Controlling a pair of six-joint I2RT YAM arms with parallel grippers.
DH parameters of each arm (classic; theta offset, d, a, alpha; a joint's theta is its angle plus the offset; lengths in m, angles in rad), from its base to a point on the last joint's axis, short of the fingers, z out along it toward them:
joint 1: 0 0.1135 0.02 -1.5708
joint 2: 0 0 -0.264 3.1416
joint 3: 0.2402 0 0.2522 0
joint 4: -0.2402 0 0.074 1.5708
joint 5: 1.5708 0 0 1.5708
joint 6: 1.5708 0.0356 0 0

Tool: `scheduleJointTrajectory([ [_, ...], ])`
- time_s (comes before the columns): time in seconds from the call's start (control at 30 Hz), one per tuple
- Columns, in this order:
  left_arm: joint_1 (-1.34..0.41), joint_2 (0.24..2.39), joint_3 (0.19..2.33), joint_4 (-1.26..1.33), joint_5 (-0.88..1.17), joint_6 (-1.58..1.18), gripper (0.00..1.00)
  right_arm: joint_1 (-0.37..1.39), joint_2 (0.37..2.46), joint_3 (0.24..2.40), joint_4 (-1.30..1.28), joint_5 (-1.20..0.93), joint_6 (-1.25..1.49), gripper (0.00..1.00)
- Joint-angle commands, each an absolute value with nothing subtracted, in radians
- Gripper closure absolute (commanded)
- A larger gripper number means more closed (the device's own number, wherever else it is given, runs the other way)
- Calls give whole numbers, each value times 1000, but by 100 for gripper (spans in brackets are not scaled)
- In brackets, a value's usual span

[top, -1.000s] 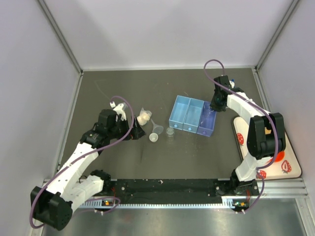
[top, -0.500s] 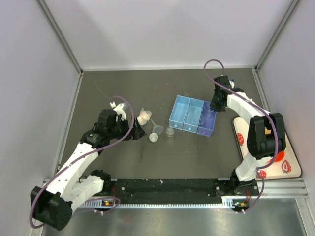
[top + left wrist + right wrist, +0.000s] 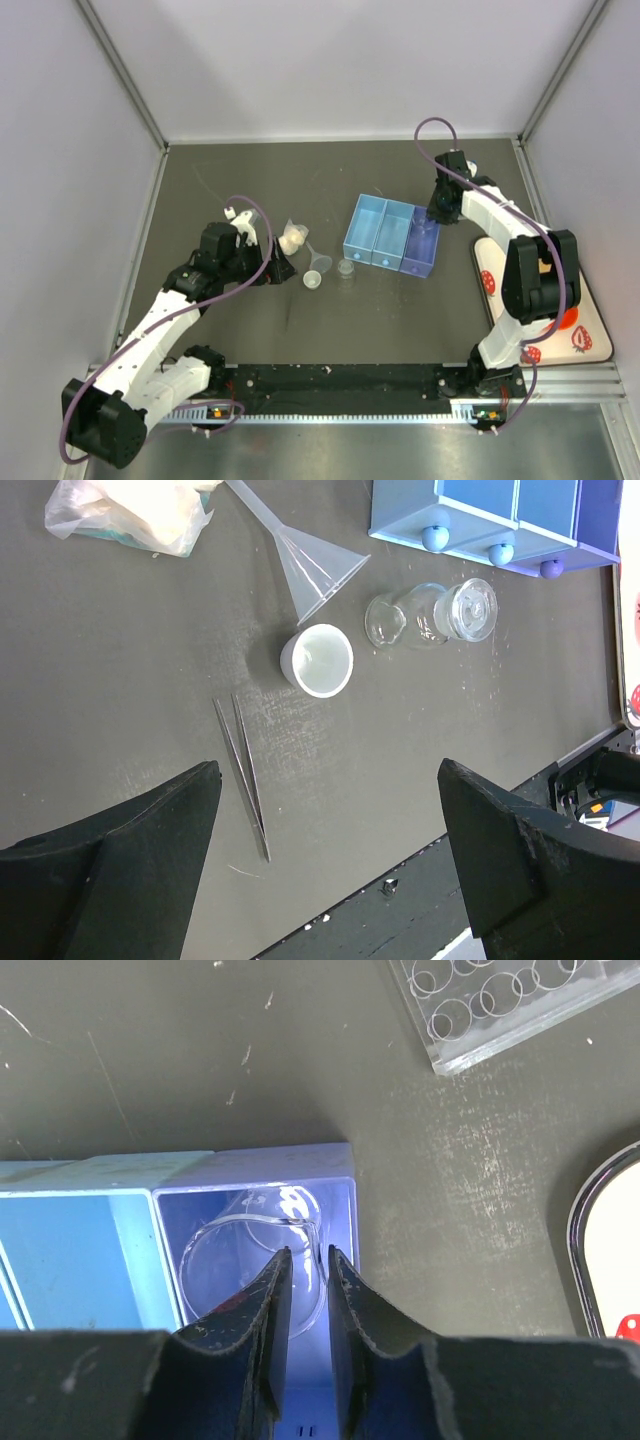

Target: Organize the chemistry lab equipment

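Judging from how things lie, the sorting is at an early stage. One clear glass vessel point(image 3: 250, 1255) sits inside the purple end compartment point(image 3: 335, 1175) of the blue organiser point(image 3: 385, 225). The right gripper point(image 3: 308, 1255) hangs directly over it. Its fingers point(image 3: 275, 1295) stand only a narrow slit apart, with the vessel's rim lying in or just under that slit. They are opening and letting the glass go.

The organiser has three compartments, and the two light blue ones look bare as far as the overhead view shows.

The other pieces I can see lie on the table, outside the organiser:
- one clear funnel point(image 3: 310, 565)
- one small white cup point(image 3: 318, 660), just beside the funnel's mouth
- one small glass flask point(image 3: 430, 615), standing upright near the organiser's front
- one pair of metal tweezers point(image 3: 245, 775)
- one crumpled plastic bag point(image 3: 120, 510)
- one clear holed tube rack point(image 3: 520, 1000), well apart from the rest and beyond the purple compartment

The left gripper point(image 3: 328, 780) hovers above the tweezers and cup with its fingers point(image 3: 120, 850) spread wide, holding nothing.
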State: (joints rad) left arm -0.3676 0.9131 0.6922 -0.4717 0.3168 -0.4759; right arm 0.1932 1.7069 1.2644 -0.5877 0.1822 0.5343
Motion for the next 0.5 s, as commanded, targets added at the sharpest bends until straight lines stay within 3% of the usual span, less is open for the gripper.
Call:
scheduleJointTrajectory([
  [0.0, -371, 913, 704, -440, 318, -466, 5, 184, 1680, 1318, -571, 189, 535, 79],
  [0.47, -374, 919, 704, -440, 310, -465, 5, 201, 1540, 1324, -621, 199, 514, 78],
])
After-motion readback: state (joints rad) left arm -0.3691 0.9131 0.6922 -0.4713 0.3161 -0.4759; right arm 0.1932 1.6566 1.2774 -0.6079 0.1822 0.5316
